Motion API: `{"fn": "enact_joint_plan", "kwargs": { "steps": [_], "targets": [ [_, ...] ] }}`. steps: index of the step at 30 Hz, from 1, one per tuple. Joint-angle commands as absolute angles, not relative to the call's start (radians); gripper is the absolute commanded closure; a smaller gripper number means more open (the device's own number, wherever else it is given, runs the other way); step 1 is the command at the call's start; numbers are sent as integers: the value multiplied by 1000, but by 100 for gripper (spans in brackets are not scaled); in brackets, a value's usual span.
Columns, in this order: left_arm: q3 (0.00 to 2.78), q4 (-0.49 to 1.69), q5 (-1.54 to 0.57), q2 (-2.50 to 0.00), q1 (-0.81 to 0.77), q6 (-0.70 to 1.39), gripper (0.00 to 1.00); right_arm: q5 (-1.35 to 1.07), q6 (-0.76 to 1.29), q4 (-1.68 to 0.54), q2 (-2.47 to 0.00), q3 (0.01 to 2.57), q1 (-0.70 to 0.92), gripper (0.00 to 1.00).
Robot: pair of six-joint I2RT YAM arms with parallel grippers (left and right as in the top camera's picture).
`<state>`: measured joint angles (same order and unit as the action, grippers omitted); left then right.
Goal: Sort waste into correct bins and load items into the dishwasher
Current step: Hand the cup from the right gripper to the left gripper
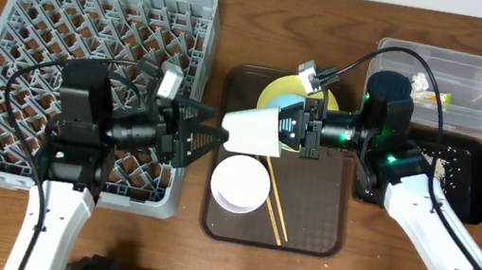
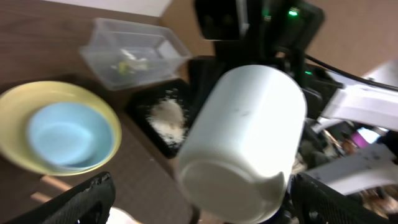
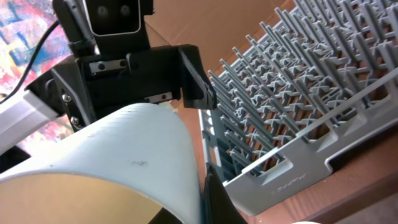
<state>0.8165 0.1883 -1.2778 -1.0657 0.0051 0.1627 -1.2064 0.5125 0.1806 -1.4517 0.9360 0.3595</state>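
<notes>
My right gripper [image 1: 292, 128] is shut on the rim of the small white cup [image 1: 251, 129], holding it on its side above the brown tray. One right finger [image 3: 214, 199] presses against the cup wall [image 3: 112, 155]. My left gripper [image 1: 217, 137] is open, and its fingers [image 2: 81, 199] reach almost to the cup's base [image 2: 242, 143] without closing. The grey dishwasher rack [image 1: 86, 83] stands at the left. The yellow plate [image 1: 278, 91] carries the light blue bowl [image 2: 65, 134]. The white bowl [image 1: 238, 184] and the chopsticks [image 1: 275, 202] lie on the tray.
The brown tray [image 1: 317, 204] sits at centre. At the right, the clear tub [image 1: 478, 89] holds a tissue [image 1: 418, 82] and a wrapper [image 2: 127, 65]. The black tray [image 1: 468, 183] holds rice crumbs [image 2: 166, 118]. The rack's edge [image 3: 292, 168] is close beside the cup.
</notes>
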Motion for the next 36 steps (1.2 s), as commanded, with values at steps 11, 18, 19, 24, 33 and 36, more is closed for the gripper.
{"fn": "enact_joint_plan", "kwargs": {
  "steps": [11,18,19,24,33,36],
  "targets": [
    [835,33,-1376,-1077,-145,205,9,-1266,588,265,-1436,952,355,99],
    [835,-35,-1376,-1077,-178,224,10,-1269,603,275,-1436,952,356,99],
    [835,-44,-1376,-1077,-185,224,10,-1269,606,279,-1436,952,360,99],
    [835,-66,-1353,-1077,-220,224,13,-1269,617,301,-1436,952,374,99],
    [835,-69,-1349,-1077,-242,223,18,-1270,675,360,-1436,952,381,99],
    [835,-70,-1338,-1077,-242,223,22,-1282,680,360,-1435,952,384,99]
  ]
}}
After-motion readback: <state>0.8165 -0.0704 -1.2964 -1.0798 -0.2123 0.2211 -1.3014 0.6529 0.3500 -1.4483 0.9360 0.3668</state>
